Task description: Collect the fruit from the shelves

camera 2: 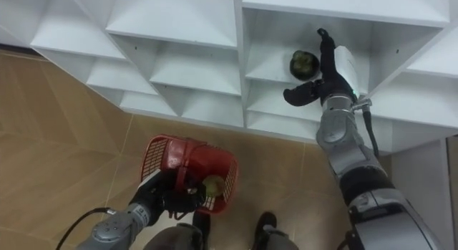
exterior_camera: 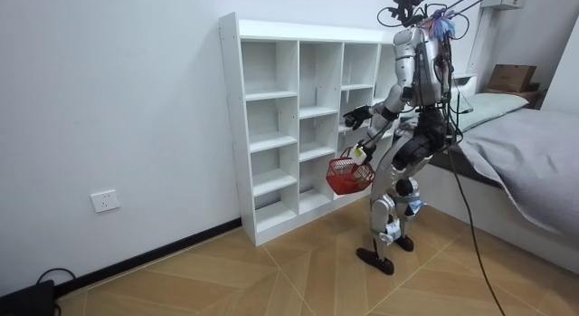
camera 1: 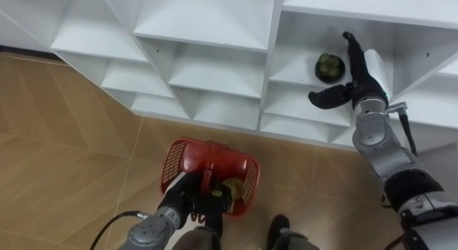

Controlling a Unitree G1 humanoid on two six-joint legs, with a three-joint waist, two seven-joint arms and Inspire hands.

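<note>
A dark green round fruit (camera 1: 330, 66) (camera 2: 303, 63) lies on a shelf in a compartment of the white closet (camera 1: 215, 64). My right hand (camera 1: 356, 82) (camera 2: 323, 77) is open just to the right of the fruit, fingers straight and thumb spread below it, close but not closed on it. My left hand (camera 1: 187, 196) (camera 2: 161, 196) is shut on the handle of a red mesh basket (camera 1: 240, 171) (camera 2: 215, 167), held low over the floor. A yellowish fruit (camera 1: 232, 188) (camera 2: 212, 184) lies inside the basket. In the room view I stand facing the closet (exterior_camera: 298, 117) with the basket (exterior_camera: 348, 176) at hip height.
The closet's open compartments fill the upper part of the eye views; wooden floor (camera 1: 64, 150) lies below. In the room view a bed (exterior_camera: 525, 162) stands at the room view's right behind me, and a wall socket (exterior_camera: 106, 201) sits at the left.
</note>
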